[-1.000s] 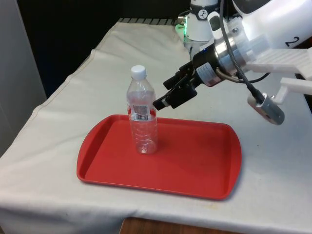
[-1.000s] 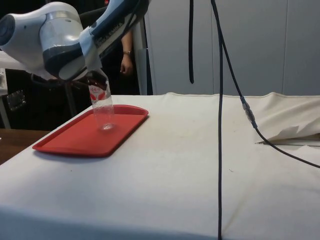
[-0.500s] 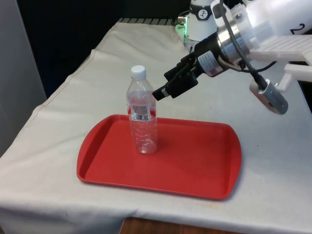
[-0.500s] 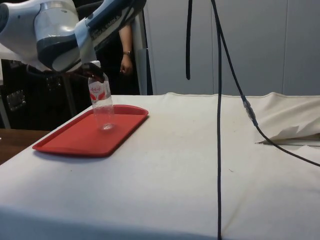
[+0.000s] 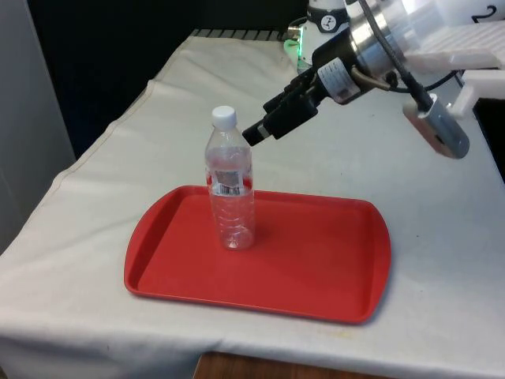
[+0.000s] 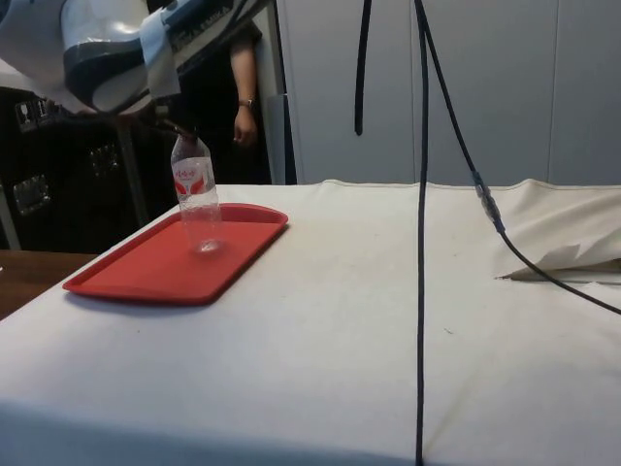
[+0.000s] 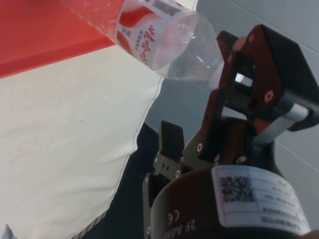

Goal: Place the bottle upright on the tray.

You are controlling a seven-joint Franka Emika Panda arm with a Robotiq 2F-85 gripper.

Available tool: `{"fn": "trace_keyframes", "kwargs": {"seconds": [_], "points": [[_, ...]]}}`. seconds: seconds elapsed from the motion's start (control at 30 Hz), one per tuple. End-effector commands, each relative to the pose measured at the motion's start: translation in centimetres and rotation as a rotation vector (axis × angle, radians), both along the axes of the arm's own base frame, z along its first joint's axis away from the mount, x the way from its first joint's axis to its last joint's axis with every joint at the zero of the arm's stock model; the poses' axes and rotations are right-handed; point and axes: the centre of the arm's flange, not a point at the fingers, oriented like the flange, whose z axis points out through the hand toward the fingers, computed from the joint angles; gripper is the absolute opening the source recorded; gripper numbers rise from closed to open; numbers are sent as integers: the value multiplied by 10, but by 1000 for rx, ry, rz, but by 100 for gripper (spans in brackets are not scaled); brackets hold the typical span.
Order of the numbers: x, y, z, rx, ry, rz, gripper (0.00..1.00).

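A clear plastic bottle point(image 5: 230, 189) with a white cap and a red-and-white label stands upright on the red tray point(image 5: 323, 257), towards the tray's side on the front view's left. My gripper point(image 5: 257, 133) hangs open in the air, level with the cap and a short way off to the front view's right, touching nothing. From the side, the bottle point(image 6: 197, 199) stands free on the tray point(image 6: 136, 272) under the arm. In the wrist view the bottle's shoulder point(image 7: 164, 35) lies beyond the spread fingers of the gripper point(image 7: 199, 84), with the tray point(image 7: 40, 30) behind it.
White cloth point(image 5: 118, 158) covers the table around the tray. A black cable point(image 6: 422, 214) hangs down in the side view, and a cloth fold point(image 6: 572, 257) lies at the far right. A person's hand point(image 6: 245, 121) shows behind the table.
The gripper has risen from the bottle's label height to cap height. The bottle has stayed standing on the tray.
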Motion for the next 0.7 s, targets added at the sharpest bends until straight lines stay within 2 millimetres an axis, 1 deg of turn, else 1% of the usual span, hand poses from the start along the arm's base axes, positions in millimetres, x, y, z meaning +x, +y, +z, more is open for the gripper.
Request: {"fn": "trace_keyframes", "kwargs": {"seconds": [0.0, 0.07, 0.1, 0.13, 0.33, 0.4, 0.43, 0.53, 0.67], "points": [[0, -1, 6, 21, -7, 0, 100], [0, -2, 10, 26, -12, -3, 100], [0, -2, 6, 6, -8, -3, 100], [0, -2, 11, 28, -13, -2, 100], [1, -4, 24, 46, -29, -8, 100], [1, -5, 27, 51, -33, -10, 100], [0, -5, 23, 33, -27, -13, 100], [1, -6, 33, 63, -41, -13, 100], [1, -9, 39, 73, -48, -16, 100]]}}
